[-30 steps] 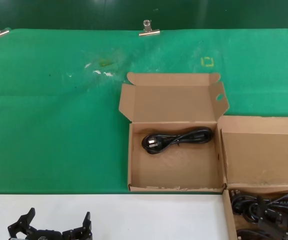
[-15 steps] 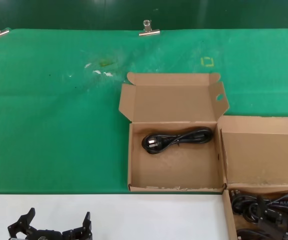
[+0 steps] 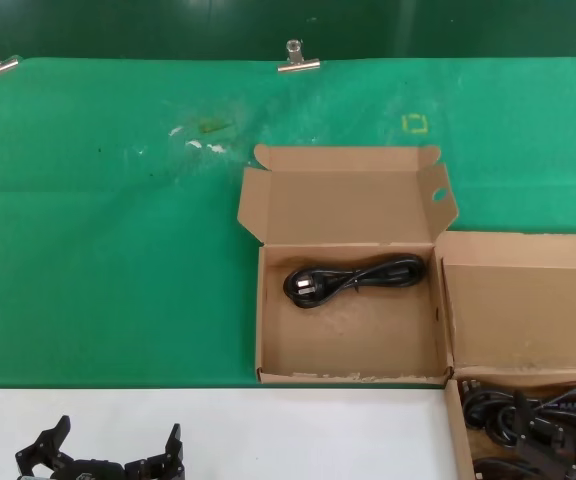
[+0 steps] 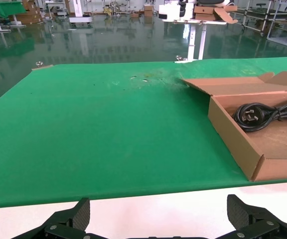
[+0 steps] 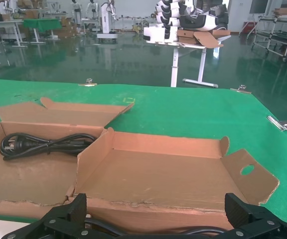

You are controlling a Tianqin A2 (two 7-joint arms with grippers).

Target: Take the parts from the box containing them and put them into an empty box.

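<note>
Bright, even overhead light, soft shadows, glare on the distant floor, perhaps slight edge distortion.

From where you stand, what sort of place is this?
Probably a factory hall or robot lab: a shiny green floor, rows of workbenches, and a green mat clipped over the worktable beneath cardboard boxes.

The left gripper (image 4: 158,226) hangs at 6 o'clock, its 2 black fingers (image 4: 76,219) spread wide over the white table edge (image 4: 148,206). At 3 o'clock on the green mat (image 4: 98,129) sits an open brown cardboard box (image 4: 233,137) (lid laid back) holding 1 coiled black power cord (image 4: 255,113).
</note>
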